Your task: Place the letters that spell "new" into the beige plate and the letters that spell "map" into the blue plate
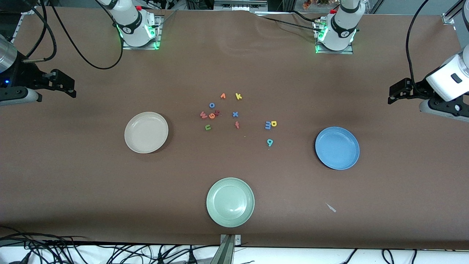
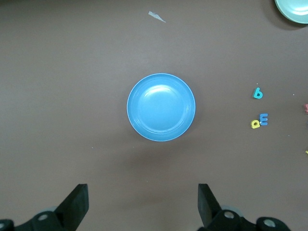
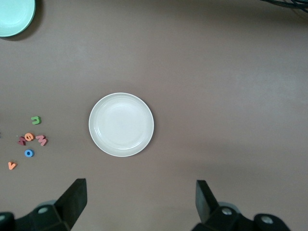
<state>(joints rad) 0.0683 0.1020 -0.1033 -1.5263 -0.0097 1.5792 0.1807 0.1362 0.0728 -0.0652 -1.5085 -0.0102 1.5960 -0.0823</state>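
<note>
The beige plate [image 1: 146, 132] [image 3: 121, 124] lies bare toward the right arm's end. Beside it sit the green "n" [image 1: 207, 127] [image 3: 36, 120], orange "e" [image 1: 212, 116] [image 3: 29, 137] and red "w" [image 1: 203, 115] [image 3: 42, 140]. The blue plate [image 1: 337, 147] [image 2: 161, 107] lies bare toward the left arm's end, with the blue "m" [image 1: 268, 125] [image 2: 263, 119], yellow "a" [image 1: 273, 123] [image 2: 255, 124] and teal "p" [image 1: 270, 142] [image 2: 258, 93] beside it. My left gripper [image 1: 394, 93] [image 2: 143, 202] and right gripper [image 1: 71, 86] [image 3: 141, 199] hang open and hold nothing, each high over its own end of the table.
A pale green plate [image 1: 230, 202] lies nearest the front camera. Other letters lie among the middle cluster: orange "v" [image 1: 222, 96], yellow "k" [image 1: 238, 96], blue "o" [image 1: 211, 105], blue "x" [image 1: 235, 114], red "f" [image 1: 237, 125]. A small pale scrap [image 1: 331, 208] lies on the brown cloth.
</note>
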